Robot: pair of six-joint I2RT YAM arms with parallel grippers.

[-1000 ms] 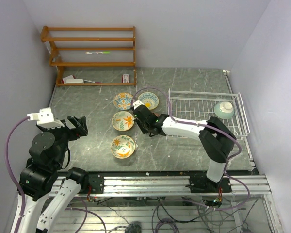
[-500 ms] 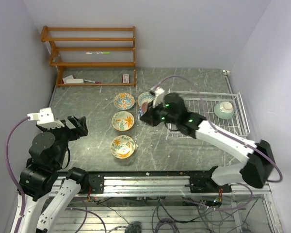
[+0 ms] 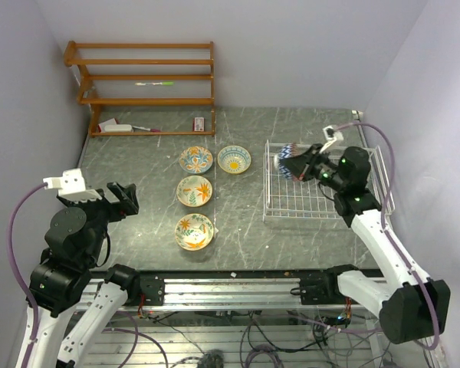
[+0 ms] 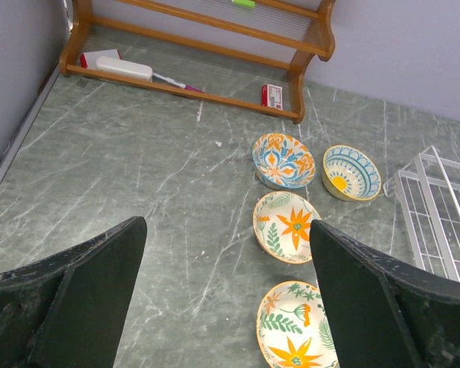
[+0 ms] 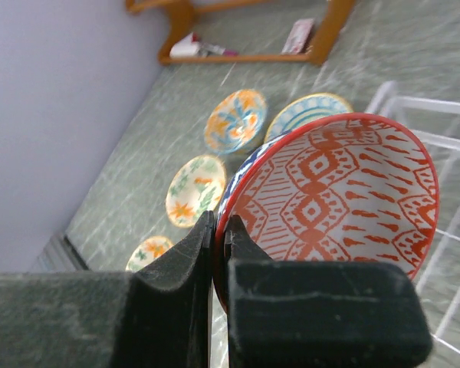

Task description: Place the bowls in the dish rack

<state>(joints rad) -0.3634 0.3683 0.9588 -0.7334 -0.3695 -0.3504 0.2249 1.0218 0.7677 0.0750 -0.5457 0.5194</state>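
Observation:
My right gripper (image 3: 300, 164) is shut on the rim of the red patterned bowl (image 3: 289, 162) and holds it tilted on edge above the far left part of the white wire dish rack (image 3: 291, 218). In the right wrist view the fingers (image 5: 249, 239) pinch the bowl's rim (image 5: 337, 192). Three cream floral bowls (image 3: 195, 159) (image 3: 194, 191) (image 3: 194, 231) and the blue-yellow bowl (image 3: 234, 159) sit on the table left of the rack. The mint green bowl is hidden behind my right arm. My left gripper (image 3: 121, 198) is open and empty, raised over the table's left side (image 4: 226, 307).
An orange-brown wooden shelf unit (image 3: 146, 84) stands at the back left with small items on its bottom shelf. Walls close in on the left, back and right. A metal rail (image 3: 238, 290) runs along the near edge.
My right arm has lifted the red bowl from beside the other bowls and swung right, now over the rack. The left arm has not moved.

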